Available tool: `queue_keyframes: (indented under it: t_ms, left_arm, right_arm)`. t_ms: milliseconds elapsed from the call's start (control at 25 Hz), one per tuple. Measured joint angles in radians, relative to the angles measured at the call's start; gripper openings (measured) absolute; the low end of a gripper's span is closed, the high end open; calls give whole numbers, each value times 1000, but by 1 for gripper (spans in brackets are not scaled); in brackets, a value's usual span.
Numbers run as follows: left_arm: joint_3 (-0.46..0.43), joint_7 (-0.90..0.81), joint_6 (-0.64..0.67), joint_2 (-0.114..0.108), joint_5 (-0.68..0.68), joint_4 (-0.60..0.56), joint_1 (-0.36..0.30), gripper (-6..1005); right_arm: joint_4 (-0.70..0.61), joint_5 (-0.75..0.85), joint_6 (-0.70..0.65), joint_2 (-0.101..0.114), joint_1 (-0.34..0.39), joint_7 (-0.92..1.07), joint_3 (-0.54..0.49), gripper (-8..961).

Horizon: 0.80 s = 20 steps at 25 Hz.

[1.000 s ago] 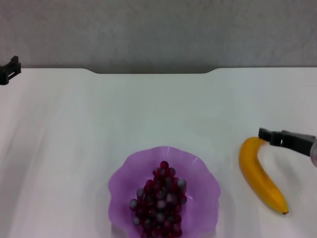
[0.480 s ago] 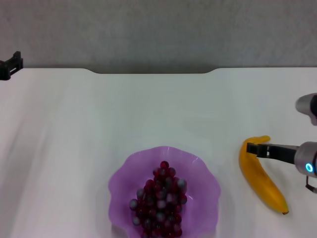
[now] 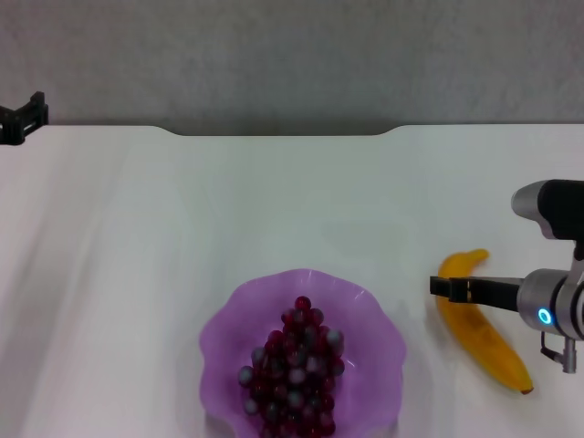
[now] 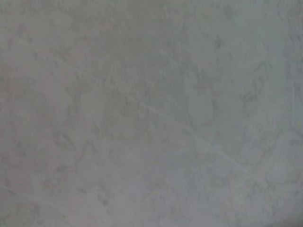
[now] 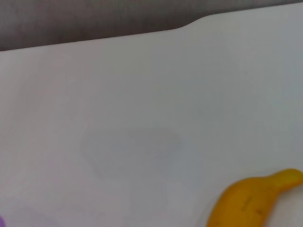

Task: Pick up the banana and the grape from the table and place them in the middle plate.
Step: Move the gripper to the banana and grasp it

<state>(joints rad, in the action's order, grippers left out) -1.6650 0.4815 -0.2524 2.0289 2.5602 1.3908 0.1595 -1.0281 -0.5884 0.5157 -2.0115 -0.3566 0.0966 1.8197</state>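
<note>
Item: banana (image 3: 481, 330), lying on the table (image 3: 274, 201) right of the middle plate (image 3: 228, 333), which holds the grape (image 3: 294, 370).

Right gripper (image 3: 443, 286) above its upper half; finger state cannot be told.

Handling, judged: light, firm, bruisable; grip mid-body across the curve.

Left gripper (image 3: 23, 120) parked far left.

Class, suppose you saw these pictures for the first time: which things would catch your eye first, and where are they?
First, the purple middle plate at the near edge of the white table, with the dark grape bunch already in it. Next, the yellow banana lying to the plate's right, with the right pincer reaching across its upper part.
</note>
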Motion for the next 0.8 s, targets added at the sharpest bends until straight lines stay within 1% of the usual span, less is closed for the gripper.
queue_keyframes:
  t_ms: [440,800]
  left_arm:
    - [-5,2,-11,-1,0,1,0,871]
    - [3,3,-13,-1,0,5,0,872]
  right_arm:
    - [11,3,-6,4,6,0,-36,606]
    - [41,-1,-3,2,-11,-2,-14,593]
